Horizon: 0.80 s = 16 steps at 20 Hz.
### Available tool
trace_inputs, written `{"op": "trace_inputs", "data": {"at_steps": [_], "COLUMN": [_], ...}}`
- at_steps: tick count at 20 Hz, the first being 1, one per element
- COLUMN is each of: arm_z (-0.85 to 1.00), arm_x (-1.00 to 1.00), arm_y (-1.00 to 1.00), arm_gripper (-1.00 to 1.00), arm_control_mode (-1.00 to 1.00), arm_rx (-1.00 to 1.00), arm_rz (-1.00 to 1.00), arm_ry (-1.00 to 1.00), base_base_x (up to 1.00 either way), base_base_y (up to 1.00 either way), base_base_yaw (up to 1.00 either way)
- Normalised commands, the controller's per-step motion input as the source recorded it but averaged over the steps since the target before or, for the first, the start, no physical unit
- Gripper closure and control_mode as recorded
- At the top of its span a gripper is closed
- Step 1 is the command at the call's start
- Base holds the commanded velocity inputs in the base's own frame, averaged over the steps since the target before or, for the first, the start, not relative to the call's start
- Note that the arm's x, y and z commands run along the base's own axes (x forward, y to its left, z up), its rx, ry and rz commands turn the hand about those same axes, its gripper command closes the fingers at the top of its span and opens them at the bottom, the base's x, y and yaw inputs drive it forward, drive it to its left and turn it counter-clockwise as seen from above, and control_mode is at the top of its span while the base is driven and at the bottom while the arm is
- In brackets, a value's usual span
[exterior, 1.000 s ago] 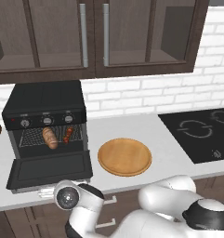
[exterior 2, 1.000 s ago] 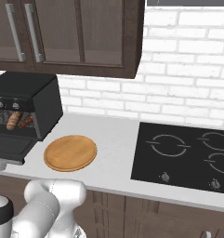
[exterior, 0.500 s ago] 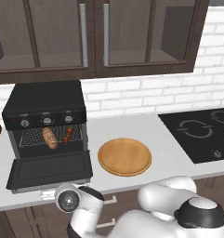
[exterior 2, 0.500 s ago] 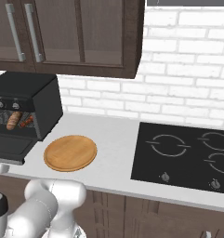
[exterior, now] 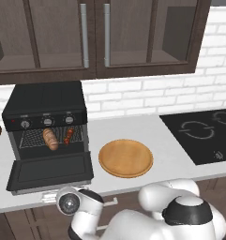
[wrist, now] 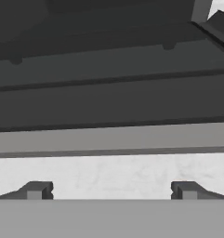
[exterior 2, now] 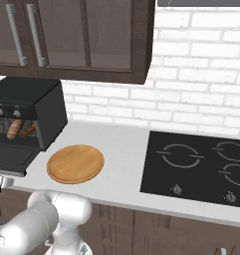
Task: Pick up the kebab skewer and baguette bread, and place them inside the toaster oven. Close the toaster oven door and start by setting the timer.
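- Toaster oven door (exterior: 51, 171) is down flat, and the gripper (wrist: 111, 190) sits low at the counter edge right in front of it, jaws spread wide with nothing between them. Hand view looks down over the door's inner side, pale counter (wrist: 108, 172) just below.
- My read: the hand is in front of the door's front lip so it can push it up shut. That's a judgement, contact isn't visible.
- Baguette bread (exterior: 50, 138) and kebab skewer (exterior: 67, 136) lie side by side on the rack inside the toaster oven (exterior: 46, 117), bread to the left, so loading looks done.
- Remaining: close the door, turn the timer knob (exterior: 69, 120).
- Round wooden plate (exterior: 126, 158) is bare, just right of the door. Cooktop (exterior 2: 201, 164) well apart.
- No readable brand or lettering; knob markings are too small.
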Motion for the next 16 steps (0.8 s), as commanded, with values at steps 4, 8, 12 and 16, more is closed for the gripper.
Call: {"op": "trace_inputs", "data": {"at_steps": [4, 8, 12, 16], "arm_z": [-0.33, -0.01, -0.09, -0.23], "arm_x": [0.05, 0.24, 0.30, 0.17], "arm_y": [0.00, 0.00, 0.00, 0.00], "arm_gripper": [-1.00, -1.00, -1.00, -1.00], "arm_control_mode": [-1.00, -1.00, -1.00, -1.00], "arm_rx": [0.00, 0.00, 0.00, 0.00], "arm_rz": [0.00, 0.00, 0.00, 0.00], "arm_ry": [0.00, 0.00, 0.00, -0.01], "base_base_x": [0.00, 0.00, 0.00, 0.00], "base_base_y": [0.00, 0.00, 0.00, 0.00], "base_base_yaw": [0.00, 0.00, 0.00, 0.00]}}
